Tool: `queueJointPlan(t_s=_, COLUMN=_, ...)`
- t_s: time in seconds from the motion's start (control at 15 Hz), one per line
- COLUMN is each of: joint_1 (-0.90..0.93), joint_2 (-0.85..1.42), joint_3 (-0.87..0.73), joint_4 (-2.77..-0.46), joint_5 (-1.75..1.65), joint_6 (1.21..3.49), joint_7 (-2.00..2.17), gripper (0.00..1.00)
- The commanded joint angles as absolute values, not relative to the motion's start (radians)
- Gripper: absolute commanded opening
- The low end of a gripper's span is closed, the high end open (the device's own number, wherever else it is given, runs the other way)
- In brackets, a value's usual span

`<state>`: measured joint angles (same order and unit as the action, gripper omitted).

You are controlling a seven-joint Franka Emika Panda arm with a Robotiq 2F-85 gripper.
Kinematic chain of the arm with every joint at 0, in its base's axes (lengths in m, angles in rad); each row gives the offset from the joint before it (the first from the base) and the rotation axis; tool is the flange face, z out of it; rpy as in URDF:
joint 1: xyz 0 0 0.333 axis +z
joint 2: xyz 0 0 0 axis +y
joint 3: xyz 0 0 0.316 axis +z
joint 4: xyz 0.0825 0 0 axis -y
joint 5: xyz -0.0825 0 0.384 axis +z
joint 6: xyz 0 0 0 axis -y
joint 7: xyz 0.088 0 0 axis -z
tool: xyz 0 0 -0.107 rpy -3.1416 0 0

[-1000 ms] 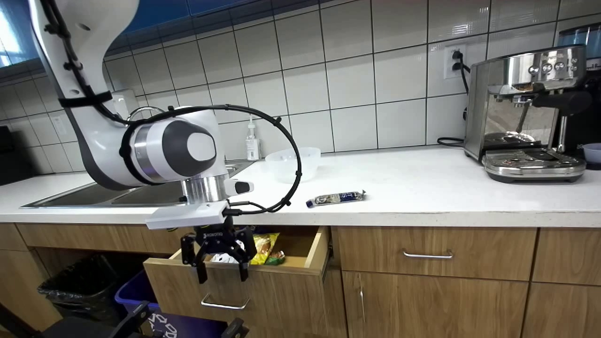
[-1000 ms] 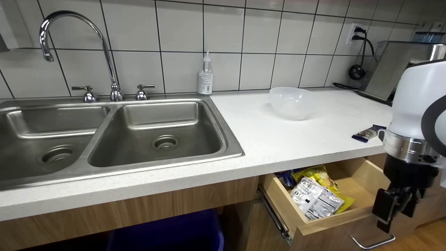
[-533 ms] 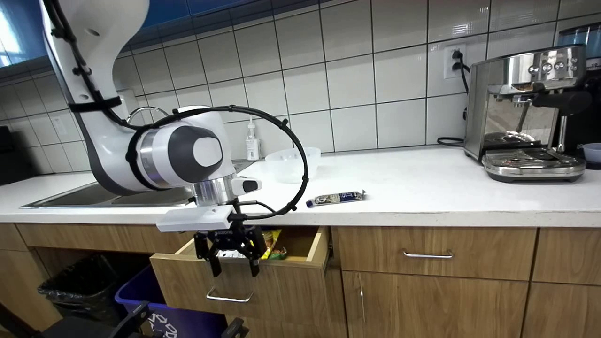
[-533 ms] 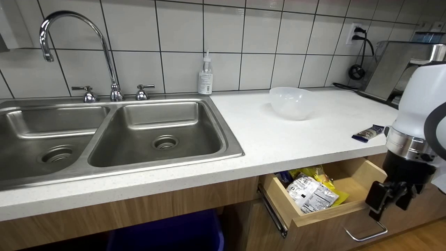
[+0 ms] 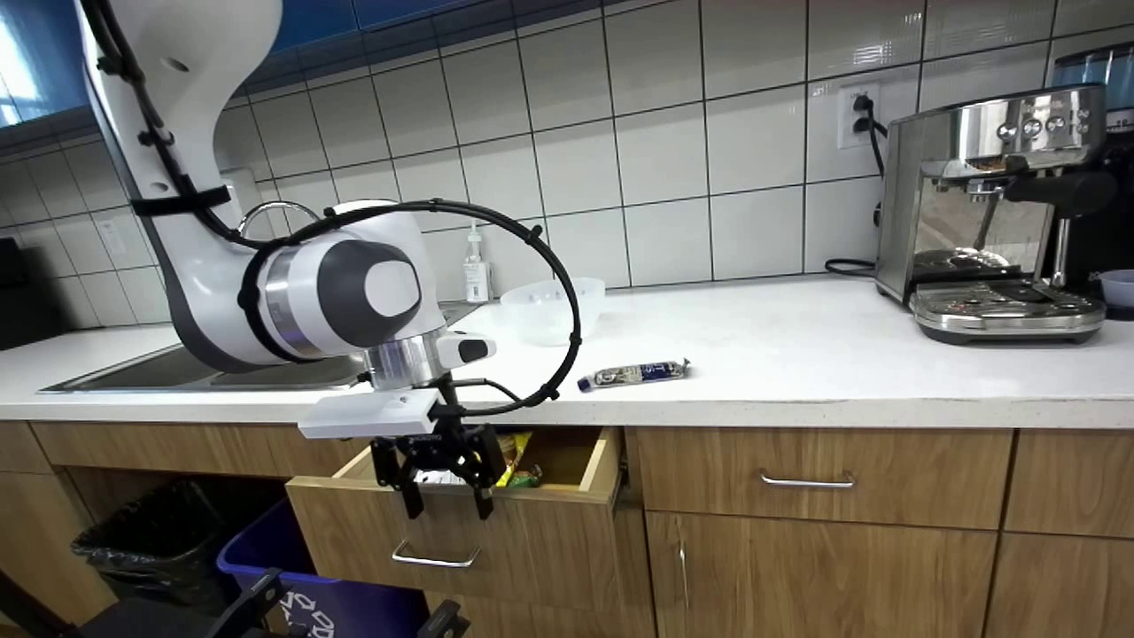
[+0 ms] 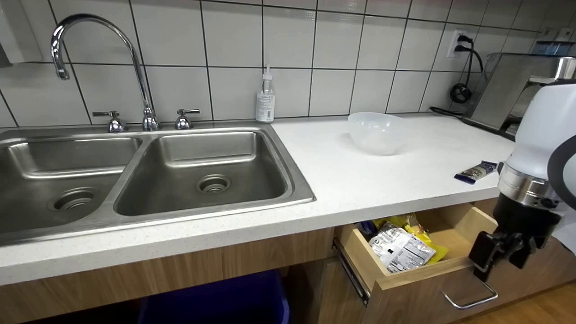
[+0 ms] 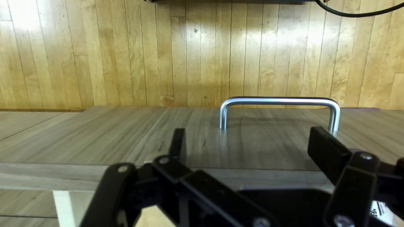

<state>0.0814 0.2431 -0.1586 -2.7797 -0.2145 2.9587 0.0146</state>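
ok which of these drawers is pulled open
The open drawer is the one right by the hand, with packets showing inside. Its neighbour, the shut drawer toward the coffee machine, sits flush and shows no inside.

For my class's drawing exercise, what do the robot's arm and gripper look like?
The Franka Panda arm is rounded and white with dark grey panels, a silver collar and a black cable tied on with black bands. The Robotiq gripper is black, with angular, jointed fingers.

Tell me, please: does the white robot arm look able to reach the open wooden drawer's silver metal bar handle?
Probably yes: its open black gripper is close above the handle, with nothing visible between them.
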Motion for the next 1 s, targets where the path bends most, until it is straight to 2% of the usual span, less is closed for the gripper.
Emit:
queueJointPlan(t_s=0.0, joint_1=0.106, joint_2=0.227, joint_3=-0.191, joint_4=-2.778, joint_5=-0.240, joint_6=2.998, joint_7=0.055, gripper=1.00)
queueJointPlan(t_s=0.93, joint_1=0.110, joint_2=0.258, joint_3=-0.178, joint_4=-2.692, joint_5=-0.201, joint_6=3.022, joint_7=0.056, gripper=1.00)
